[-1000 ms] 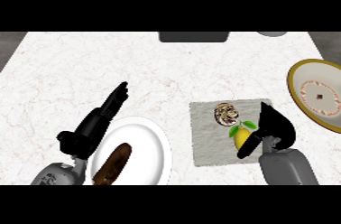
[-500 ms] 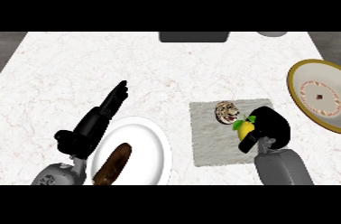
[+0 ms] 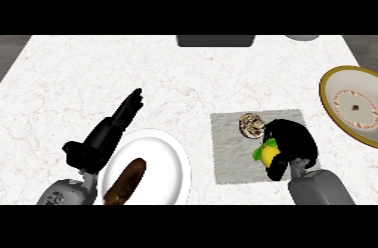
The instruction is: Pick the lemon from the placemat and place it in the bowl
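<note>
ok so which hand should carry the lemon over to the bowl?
Right. The right hand is already curled round the lemon on the placemat, and the bowl lies on that side. The left hand rests open beside the white plate, further off.

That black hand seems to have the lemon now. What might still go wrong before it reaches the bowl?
1. The right hand curls round the lemon with only part of the fruit showing, so it might slip out once lifted.
2. A round patterned item lies on the placemat right beside the hand and could get nudged.
3. The bowl sits at the counter's right edge, partly out of view, so a release there might catch its rim.
</note>
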Tool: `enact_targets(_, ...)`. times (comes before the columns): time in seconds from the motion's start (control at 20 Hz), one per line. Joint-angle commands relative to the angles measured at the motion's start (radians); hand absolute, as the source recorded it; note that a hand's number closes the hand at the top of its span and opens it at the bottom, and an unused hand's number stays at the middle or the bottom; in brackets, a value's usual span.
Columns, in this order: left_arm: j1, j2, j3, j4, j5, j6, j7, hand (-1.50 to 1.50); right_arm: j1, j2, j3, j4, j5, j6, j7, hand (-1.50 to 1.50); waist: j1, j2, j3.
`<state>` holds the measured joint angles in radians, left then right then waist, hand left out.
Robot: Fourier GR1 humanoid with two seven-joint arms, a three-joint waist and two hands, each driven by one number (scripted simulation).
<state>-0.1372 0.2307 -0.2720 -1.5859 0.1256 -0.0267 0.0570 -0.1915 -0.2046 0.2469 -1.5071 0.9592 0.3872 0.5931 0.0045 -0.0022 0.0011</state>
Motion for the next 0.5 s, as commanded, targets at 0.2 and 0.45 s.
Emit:
enact_targets(0.2,0.002,-0.015,0.007,0.019,-0.003,0.002,0.0,0.0,0.139,-0.317,0.088,-0.148,0.018,-0.115,-0.524,1.5,-0.021,-0.001,0.0)
enact_targets(0.45,0.04,0.014,0.046,0.004,0.016,-0.027,-0.032,0.0,0.203,-0.356,-0.076,-0.314,-0.026,-0.246,-0.541,1.5,-0.027,-0.004,-0.001)
